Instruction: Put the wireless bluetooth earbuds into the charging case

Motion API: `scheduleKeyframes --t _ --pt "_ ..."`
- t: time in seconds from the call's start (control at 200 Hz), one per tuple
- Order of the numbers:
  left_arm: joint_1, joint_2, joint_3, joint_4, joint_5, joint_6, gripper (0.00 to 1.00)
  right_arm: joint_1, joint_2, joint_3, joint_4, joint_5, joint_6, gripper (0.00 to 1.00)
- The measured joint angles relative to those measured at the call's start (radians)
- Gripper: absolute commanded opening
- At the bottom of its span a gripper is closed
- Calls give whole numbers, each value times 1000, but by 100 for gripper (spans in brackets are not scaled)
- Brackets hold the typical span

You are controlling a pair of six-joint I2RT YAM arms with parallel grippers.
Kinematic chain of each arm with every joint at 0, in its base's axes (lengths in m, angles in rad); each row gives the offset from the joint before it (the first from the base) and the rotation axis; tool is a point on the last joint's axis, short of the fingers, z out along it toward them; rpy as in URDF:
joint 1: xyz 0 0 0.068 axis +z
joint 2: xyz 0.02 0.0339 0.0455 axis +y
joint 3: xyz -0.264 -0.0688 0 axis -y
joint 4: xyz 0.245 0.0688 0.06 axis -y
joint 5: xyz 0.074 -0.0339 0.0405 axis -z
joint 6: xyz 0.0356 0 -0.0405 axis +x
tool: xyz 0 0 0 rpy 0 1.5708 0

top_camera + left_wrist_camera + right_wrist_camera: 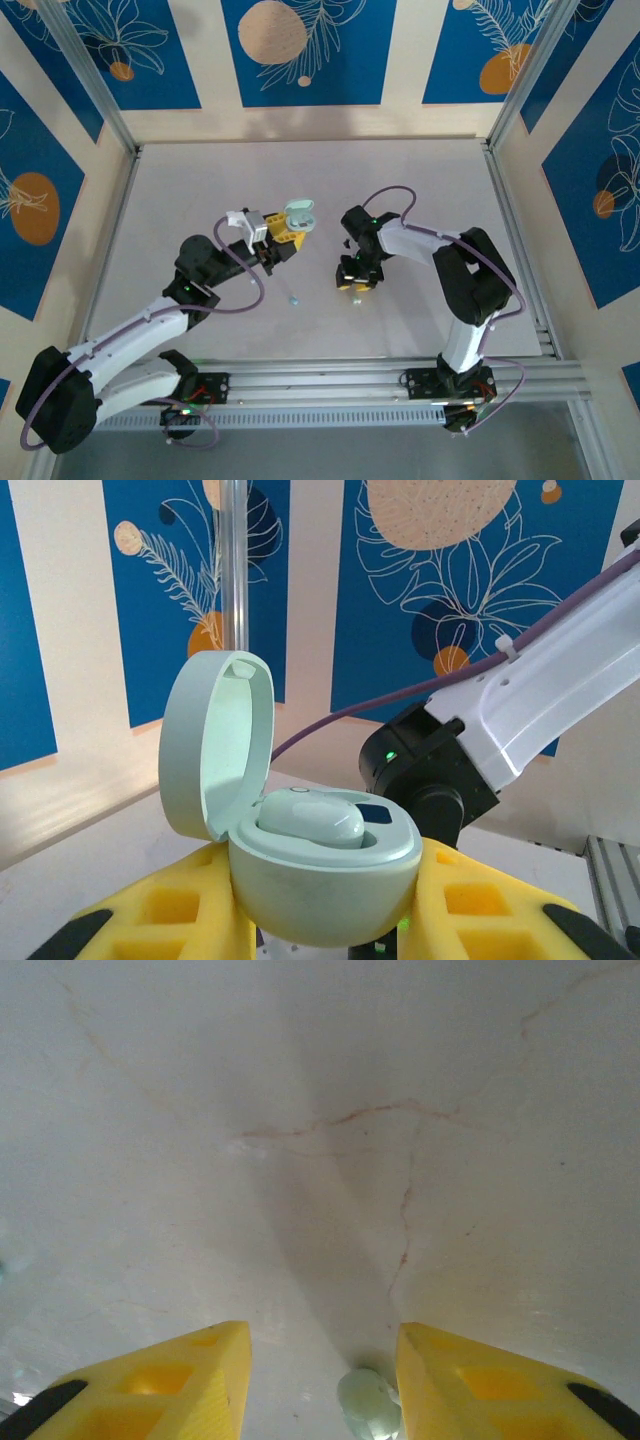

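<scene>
Mint case held open, 1 earbud in.
L gripper clamps it upright for loading; R gripper, fingers apart, straddles 2nd earbud on table.

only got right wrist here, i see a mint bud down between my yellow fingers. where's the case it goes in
Observer: The left gripper holds the mint case up off the table, over on your left.
Operator: lid open or shut
Observer: The lid stands open, and one earbud sits inside.
Operator: anything else loose out there
Observer: Two small pale pieces lie on the table, nearer the arm bases than the case. They are too small to name.
</scene>
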Motion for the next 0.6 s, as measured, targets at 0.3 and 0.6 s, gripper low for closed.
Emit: scheduleKeyframes --t 0.3,0.6 --pt "0 -1 0 -11 -7 0 27 2 0 -1 -11 -19 -6 46" --pt "0 -1 0 -14 -7 0 27 14 0 -9 -25 -23 8 44"
